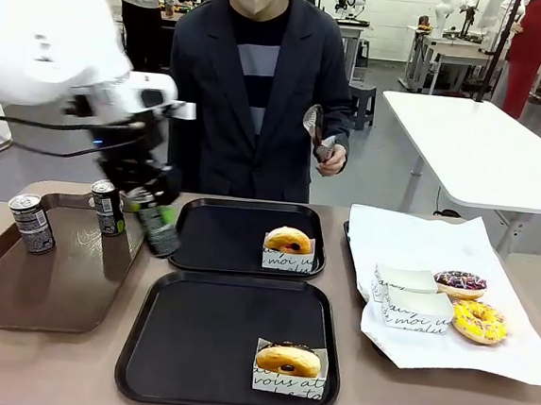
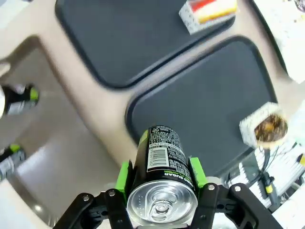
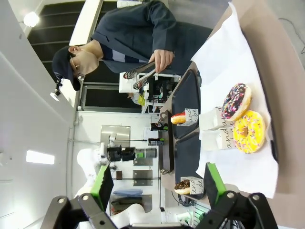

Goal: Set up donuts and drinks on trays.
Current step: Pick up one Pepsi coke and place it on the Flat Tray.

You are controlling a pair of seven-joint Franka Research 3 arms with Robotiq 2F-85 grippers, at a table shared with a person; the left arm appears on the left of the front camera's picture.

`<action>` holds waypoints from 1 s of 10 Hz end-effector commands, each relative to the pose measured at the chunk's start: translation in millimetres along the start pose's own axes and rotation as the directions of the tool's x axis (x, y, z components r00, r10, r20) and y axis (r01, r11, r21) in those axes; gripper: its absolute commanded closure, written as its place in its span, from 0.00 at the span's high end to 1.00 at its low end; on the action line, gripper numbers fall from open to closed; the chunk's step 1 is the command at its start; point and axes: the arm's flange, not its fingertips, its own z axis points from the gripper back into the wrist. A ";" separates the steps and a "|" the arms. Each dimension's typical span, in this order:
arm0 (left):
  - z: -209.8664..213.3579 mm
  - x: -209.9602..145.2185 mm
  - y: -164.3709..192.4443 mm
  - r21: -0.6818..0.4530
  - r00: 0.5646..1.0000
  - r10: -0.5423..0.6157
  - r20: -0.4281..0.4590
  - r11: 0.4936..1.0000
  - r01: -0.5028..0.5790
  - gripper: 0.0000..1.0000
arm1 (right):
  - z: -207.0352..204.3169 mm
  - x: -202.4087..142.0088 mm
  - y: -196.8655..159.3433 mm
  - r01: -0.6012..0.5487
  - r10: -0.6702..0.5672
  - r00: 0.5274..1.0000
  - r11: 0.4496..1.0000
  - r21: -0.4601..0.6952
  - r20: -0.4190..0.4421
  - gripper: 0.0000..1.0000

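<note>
Left claw (image 2: 161,174) carrying a can (image 1: 161,229) toward the black trays.
The left claw is clamping the dark can around its body, jaws part-closed on it, and is holding it tilted between the brown tray (image 1: 55,283) and the far black tray (image 1: 220,236). That tray and the near black tray (image 1: 201,343) are each holding one sleeved donut (image 1: 288,240) (image 1: 287,359). The right claw (image 3: 157,183) is hanging wide open, empty. Next move, I'd judge: swinging right and setting the can upright on bare tray floor, clear of the donut.

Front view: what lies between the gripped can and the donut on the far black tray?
Bare tray floor only: in the front view, the far tray lies bare between the can in the left gripper and its donut.
</note>
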 end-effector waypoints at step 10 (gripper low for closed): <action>-133.9 116.9 1.8 0.178 0.998 -0.064 -0.013 0.982 0.065 0.58 | 1.5 -0.6 0.5 -0.011 0.011 1.000 1.000 0.008 0.001 1.00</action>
